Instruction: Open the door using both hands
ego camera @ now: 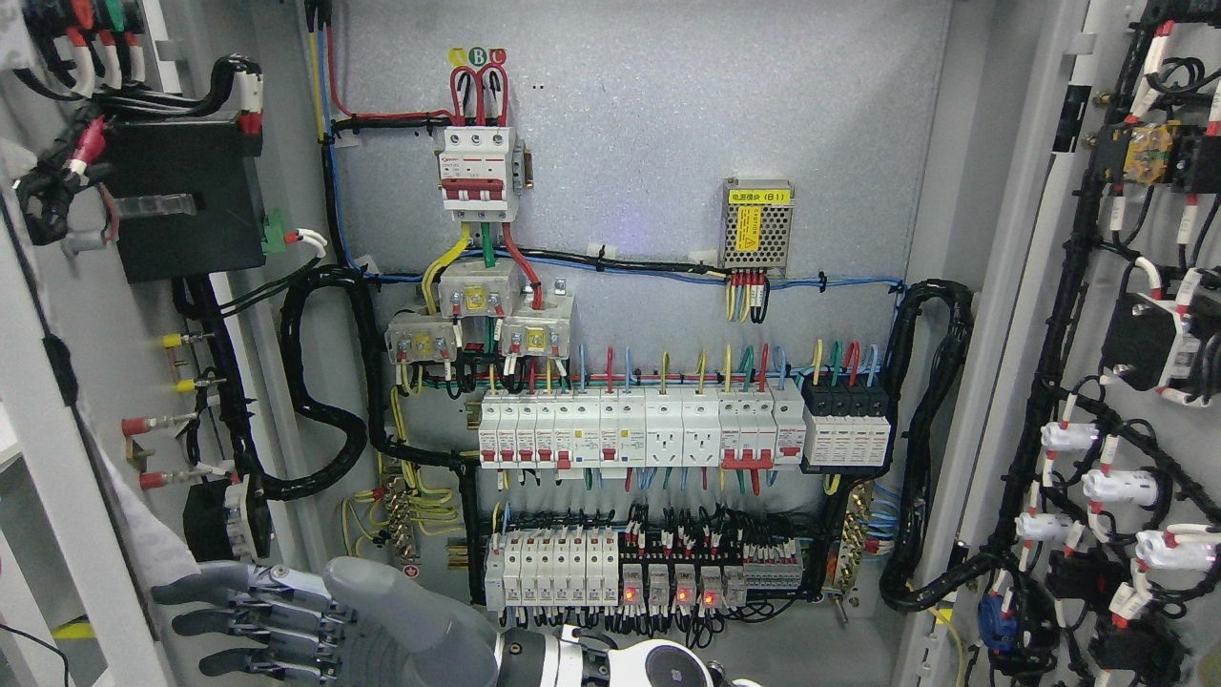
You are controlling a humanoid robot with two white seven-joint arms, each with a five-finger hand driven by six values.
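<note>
The electrical cabinet stands open. The left door (pixel 57 458) is swung out to the left and shows its inner side with a black box (pixel 181 196) and wiring. The right door (pixel 1059 315) is swung out to the right, its inner side full of switches and cables. One grey robot hand (pixel 277 620) shows at the bottom. Its arm (pixel 658 668) comes in at the bottom edge just right of the middle, so it is my right hand. It reaches left, fingers (pixel 205 625) stretched out and holding nothing, tips close to the left door's lower part. I cannot tell whether they touch it.
Inside the cabinet (pixel 668 124) are a red main breaker (pixel 474 172), rows of white breakers (pixel 630 434), relays with red lights (pixel 668 592) and a small power supply (pixel 757 224). Black cable looms (pixel 324 382) hang at both sides of the opening.
</note>
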